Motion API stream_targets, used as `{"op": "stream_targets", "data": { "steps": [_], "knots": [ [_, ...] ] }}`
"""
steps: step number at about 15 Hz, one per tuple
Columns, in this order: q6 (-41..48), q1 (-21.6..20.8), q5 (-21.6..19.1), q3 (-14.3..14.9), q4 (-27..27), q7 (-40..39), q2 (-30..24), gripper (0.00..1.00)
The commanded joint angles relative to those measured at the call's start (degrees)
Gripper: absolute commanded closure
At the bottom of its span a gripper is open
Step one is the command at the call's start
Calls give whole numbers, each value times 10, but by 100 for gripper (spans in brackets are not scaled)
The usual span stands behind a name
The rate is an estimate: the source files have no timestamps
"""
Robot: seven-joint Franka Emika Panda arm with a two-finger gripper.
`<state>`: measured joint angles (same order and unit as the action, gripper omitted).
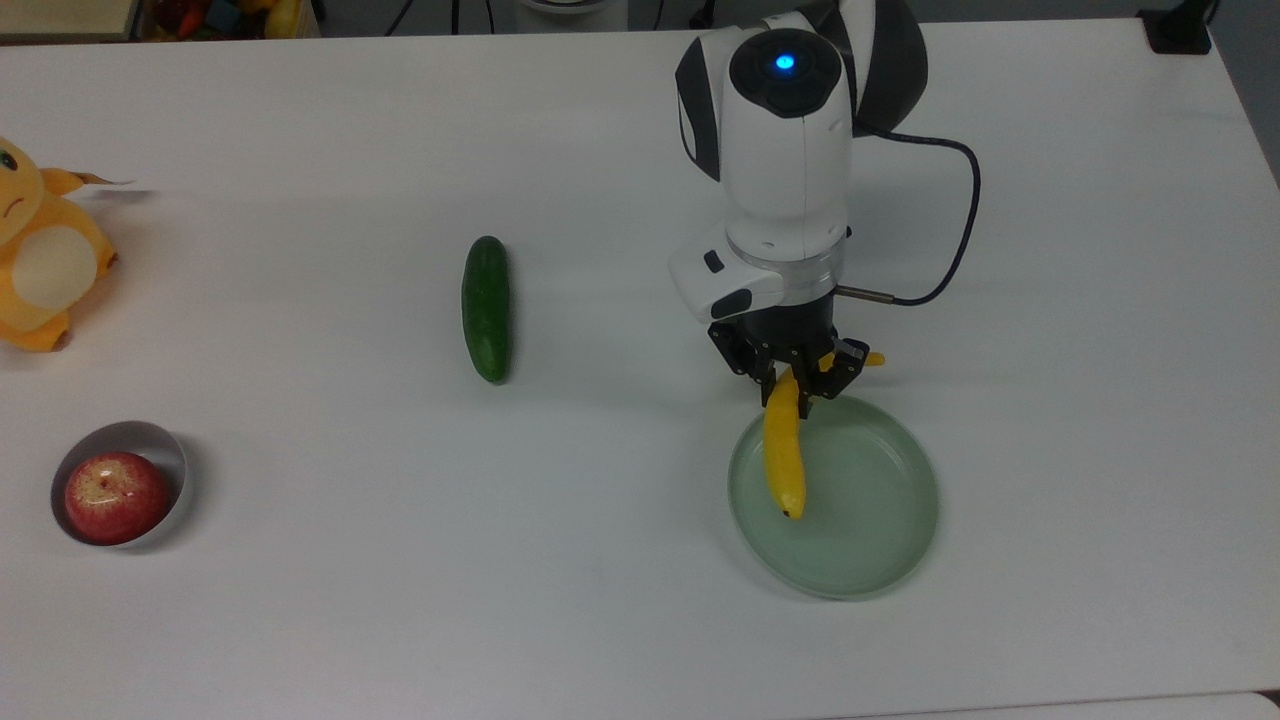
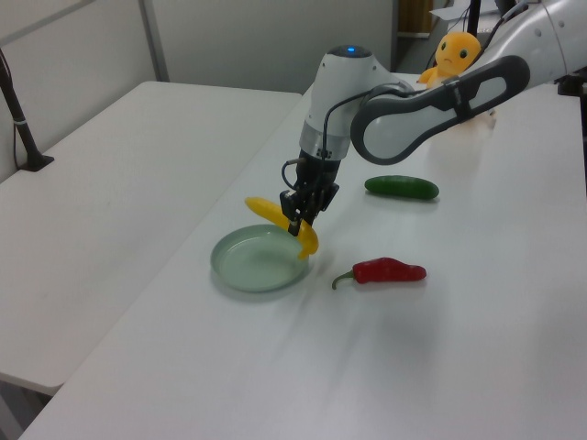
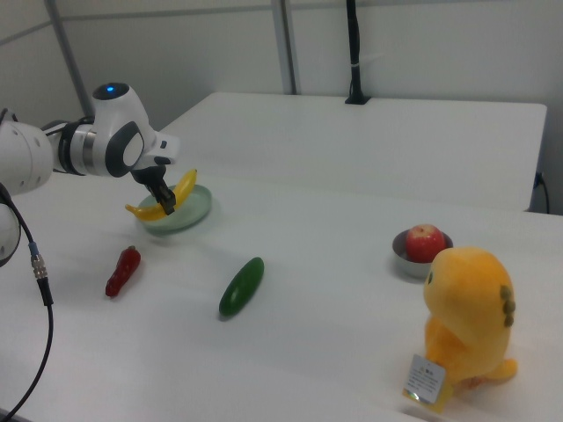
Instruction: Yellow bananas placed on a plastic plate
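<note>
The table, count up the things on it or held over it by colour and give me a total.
Yellow: 2, banana in the hand, plush toy
Green: 2, cucumber, plate
Red: 2, chili pepper, apple
Grey-white: 1, bowl
Total: 7
</note>
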<state>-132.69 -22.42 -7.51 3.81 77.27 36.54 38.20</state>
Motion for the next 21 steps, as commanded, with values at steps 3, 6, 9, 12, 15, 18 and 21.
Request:
{"op": "stream_targets", "data": {
  "steps": [3,6,9,12,15,18,21],
  "knots": [
    [-57,-13,2,6,-14,13,35,100],
    [-90,-13,2,6,-26,27,56,100],
    [-98,-11,2,5,-42,42,73,100],
    [-97,-13,3,5,-38,41,73,70],
    [-97,-13,3,6,-38,41,72,5],
    [-97,-13,3,6,-38,41,71,0],
    [-91,-9,4,6,-34,40,46,0]
  ]
}}
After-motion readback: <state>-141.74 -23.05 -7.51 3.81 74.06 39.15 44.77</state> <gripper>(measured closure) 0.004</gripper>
